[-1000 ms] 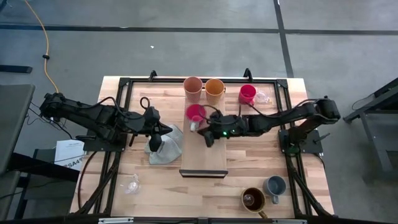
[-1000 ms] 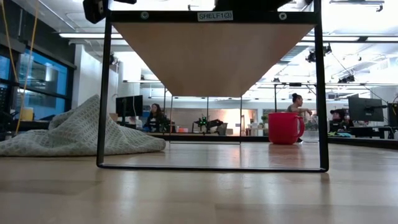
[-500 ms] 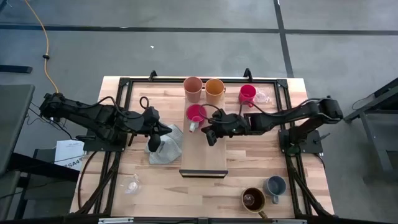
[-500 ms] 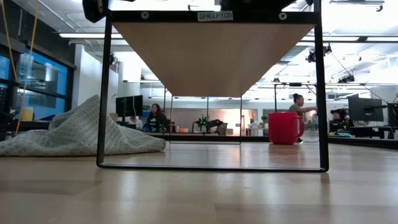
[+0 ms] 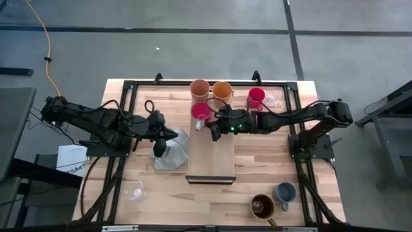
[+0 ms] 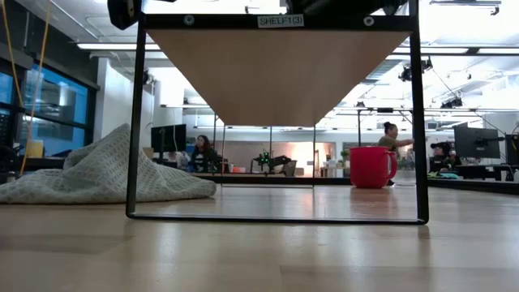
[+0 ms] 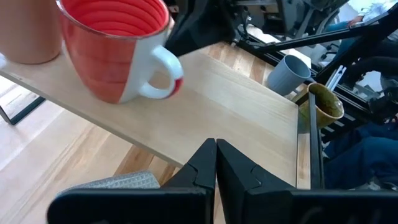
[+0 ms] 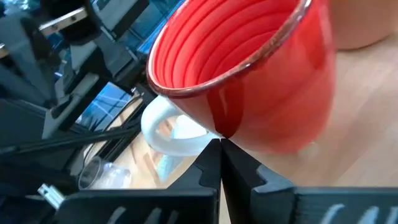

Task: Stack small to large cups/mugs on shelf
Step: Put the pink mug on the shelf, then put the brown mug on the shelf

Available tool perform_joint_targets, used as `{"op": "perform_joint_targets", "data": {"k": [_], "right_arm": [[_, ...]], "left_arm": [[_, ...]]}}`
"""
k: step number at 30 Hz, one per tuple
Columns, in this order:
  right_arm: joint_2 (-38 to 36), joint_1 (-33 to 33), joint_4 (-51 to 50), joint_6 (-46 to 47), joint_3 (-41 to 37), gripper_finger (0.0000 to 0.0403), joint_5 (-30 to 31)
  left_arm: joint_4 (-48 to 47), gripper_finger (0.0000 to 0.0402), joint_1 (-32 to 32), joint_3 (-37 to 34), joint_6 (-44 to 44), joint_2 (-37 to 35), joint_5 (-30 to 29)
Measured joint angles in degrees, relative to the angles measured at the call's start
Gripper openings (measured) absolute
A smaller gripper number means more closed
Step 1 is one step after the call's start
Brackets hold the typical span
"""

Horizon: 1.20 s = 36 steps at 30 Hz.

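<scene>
A red mug (image 5: pixel 201 111) with a white handle (image 8: pixel 169 132) stands upright on the far end of the shelf (image 5: pixel 210 154). My right gripper (image 5: pixel 213 124) is shut against its side. A peach cup (image 5: pixel 199 91) and an orange cup (image 5: pixel 222 91) stand on the shelf's far end, and another red mug (image 5: pixel 256 96) and a clear glass (image 5: pixel 272 101) stand on the table right of the shelf. A brown mug (image 5: pixel 262 206), a blue-grey mug (image 5: pixel 284 191) and another glass (image 5: pixel 135 190) stand near the front edge. My left gripper (image 5: pixel 161 145) hovers shut over the grey cloth (image 5: pixel 174 156), left of the shelf. My right gripper pushes the red mug's outer wall (image 8: pixel 231 127), beside the handle, with the tips of its shut fingers (image 8: pixel 211 163). The fingers come from the table's right and near side, slanting a little downward. The mug stands on its base on the shelf.
The shelf sits on a black metal frame (image 6: pixel 135 122) above the tabletop, with the grey cloth (image 6: pixel 97 174) bunched at its left. The shelf's near half (image 7: pixel 249 118) is bare. People sit at desks in the room beyond the table.
My right gripper has swung toward the table's far edge, still shut. The red mug has slid ahead of it along the shelf toward the peach cup, and stays upright.
</scene>
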Motion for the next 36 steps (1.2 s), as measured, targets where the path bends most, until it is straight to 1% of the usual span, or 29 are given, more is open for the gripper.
{"op": "perform_joint_targets", "data": {"k": [11, 14, 18, 20, 26, 29, 31, 34, 36], "right_arm": [[0.0, -2.7, 1.2, -1.0, 0.0, 0.0, 0.2], [0.0, -2.6, 1.2, -0.9, 0.0, 0.0, -1.3], [-1.0, -0.5, 0.7, -1.0, 0.0, 0.0, -4.6], [-2.0, 0.8, -1.3, -1.3, 0.0, 0.0, -6.1], [-6.7, 4.4, -9.6, -1.5, 0.0, 0.0, -6.1], [-10.2, 5.5, -10.5, -1.6, 0.0, 0.0, -3.8], [-13.2, 5.8, -11.2, -2.5, 0.0, 0.0, -0.2], [-17.8, 5.4, -12.6, -4.2, 0.0, 0.0, 5.8], [-20.8, 4.7, -13.9, -6.4, 0.0, 0.0, 8.4]], "left_arm": [[0.0, 0.0, 0.0, 0.0, 0.0, 0.0, 0.0], [0.0, 0.0, 0.0, 0.0, 0.0, 0.0, 0.0], [-0.1, 0.0, 0.0, 0.0, 0.1, -0.4, 0.0], [0.0, 0.0, 0.0, 0.0, 0.2, -1.0, -0.1], [-0.1, 0.0, 0.0, 0.0, 0.3, -3.5, -0.1], [1.3, 0.0, 0.0, 0.0, 0.4, -4.8, -0.2], [2.2, 0.0, 0.0, 0.0, 0.8, -5.6, -0.2], [6.7, 0.0, 0.0, 0.4, 3.0, -6.6, -0.2], [12.2, 0.0, 0.0, 1.4, 5.2, -6.7, -0.1]]}}
